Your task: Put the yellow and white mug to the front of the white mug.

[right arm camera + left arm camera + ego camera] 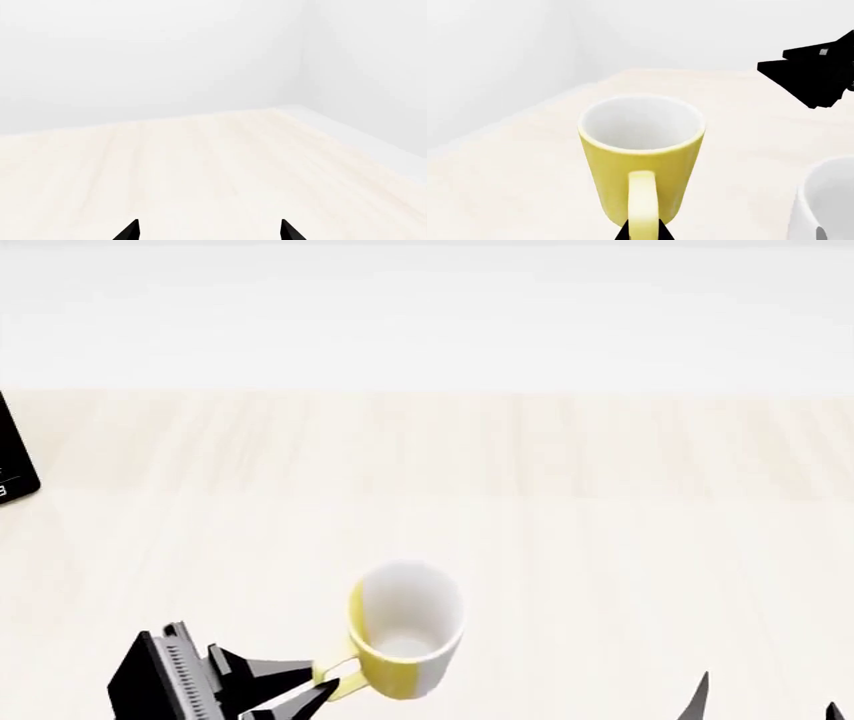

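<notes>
Left end effector: closed on the yellow loop handle, the easiest hold for moving the mug.
Yellow and white mug: upright above the desk, near edge.
White mug: just beside it, rim only visible.
Right end effector: open, idle over bare desk.

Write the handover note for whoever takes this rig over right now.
Left claw: shut on the handle of the yellow and white mug, which is upright above the light wooden table.
Right claw: open, holding nothing, its tips over bare table.
White mug: only its edge shows, in the left wrist view, beside the yellow one; the head view misses it.
Done: the yellow mug is gripped.
Left: carry it to the front of the white mug, set it down, let go. It is lifted.
</notes>
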### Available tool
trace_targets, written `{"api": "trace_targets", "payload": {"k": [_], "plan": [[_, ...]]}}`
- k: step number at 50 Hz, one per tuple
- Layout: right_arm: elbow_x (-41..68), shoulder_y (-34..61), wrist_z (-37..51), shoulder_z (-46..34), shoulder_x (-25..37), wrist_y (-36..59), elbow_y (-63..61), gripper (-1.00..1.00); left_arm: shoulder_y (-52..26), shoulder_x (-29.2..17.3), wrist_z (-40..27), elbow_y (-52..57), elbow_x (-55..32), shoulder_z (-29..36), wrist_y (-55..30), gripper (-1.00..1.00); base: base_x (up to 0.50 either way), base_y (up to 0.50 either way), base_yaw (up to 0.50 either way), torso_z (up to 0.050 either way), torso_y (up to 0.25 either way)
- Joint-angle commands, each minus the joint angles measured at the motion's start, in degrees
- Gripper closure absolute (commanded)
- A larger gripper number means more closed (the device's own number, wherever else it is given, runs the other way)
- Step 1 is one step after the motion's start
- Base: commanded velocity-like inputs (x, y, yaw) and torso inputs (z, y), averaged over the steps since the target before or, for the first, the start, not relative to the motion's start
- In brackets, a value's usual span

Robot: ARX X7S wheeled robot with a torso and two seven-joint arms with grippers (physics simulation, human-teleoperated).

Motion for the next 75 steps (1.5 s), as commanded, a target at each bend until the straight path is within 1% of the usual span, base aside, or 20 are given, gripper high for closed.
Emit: {"api": "trace_targets", "payload": {"k": [1,3,7,19,24,41,49,53,58,75], "plan": [[0.17,-0.14,0.18,-0.1,0.16,-0.08,-0.19,-1.0,-0.32,1.96,1.12,-7.16,-0.06,0.47,2.78,1.0,0.0,0.0,0.0,0.0,0.0],[0.2,-0.15,0.23,-0.1,0.18,-0.1,-0.2,-1.0,-0.13,2.11,1.55,-7.27,-1.29,0.09,2.06,1.0,0.0,0.0,0.0,0.0,0.0],[0.17,-0.14,0.29,-0.25,0.18,-0.15,-0.14,-1.0,-0.23,2.87,1.83,-10.41,-0.5,0.57,3.48,1.0,0.0,0.0,0.0,0.0,0.0],[0.25,-0.13,0.49,-0.42,0.29,-0.28,-0.03,-1.0,-0.14,3.47,2.42,-12.78,-0.69,1.16,3.2,1.0,0.0,0.0,0.0,0.0,0.001],[0.31,-0.16,0.56,-0.46,0.35,-0.34,-0.04,-1.0,-0.75,4.24,2.68,-15.7,-0.56,1.2,4.06,1.0,0.0,0.0,0.0,0.0,0.0],[0.73,-0.25,0.77,-0.5,0.66,-0.34,-0.23,-1.0,-0.83,5.09,3.97,-18.81,-0.89,1.6,5.53,1.0,0.0,0.0,0.0,0.0,0.0],[0.61,-0.14,0.87,-0.81,0.7,-0.44,0.01,-1.0,-0.02,4.39,4.84,-16.29,-2.39,1.38,4.6,1.0,0.0,0.0,0.0,0.0,0.0],[0.68,-0.16,0.98,-0.81,0.74,-0.47,-0.01,-1.0,0.93,3.86,6.78,-13.82,-5.68,0.07,4.29,1.0,0.0,0.0,0.0,0.0,0.0],[0.68,-0.2,1.03,-0.9,0.79,-0.52,-0.05,-1.0,1.01,3.69,7.47,-12.96,-7.06,-0.36,3.71,1.0,0.0,0.0,0.0,0.0,0.0],[1.27,-0.62,1.28,-0.72,1.13,-0.55,-0.69,-1.0,-0.3,5.3,6.22,-16.81,-4.8,0.76,5.43,1.0,0.0,0.0,0.0,0.0,0.0]]}}
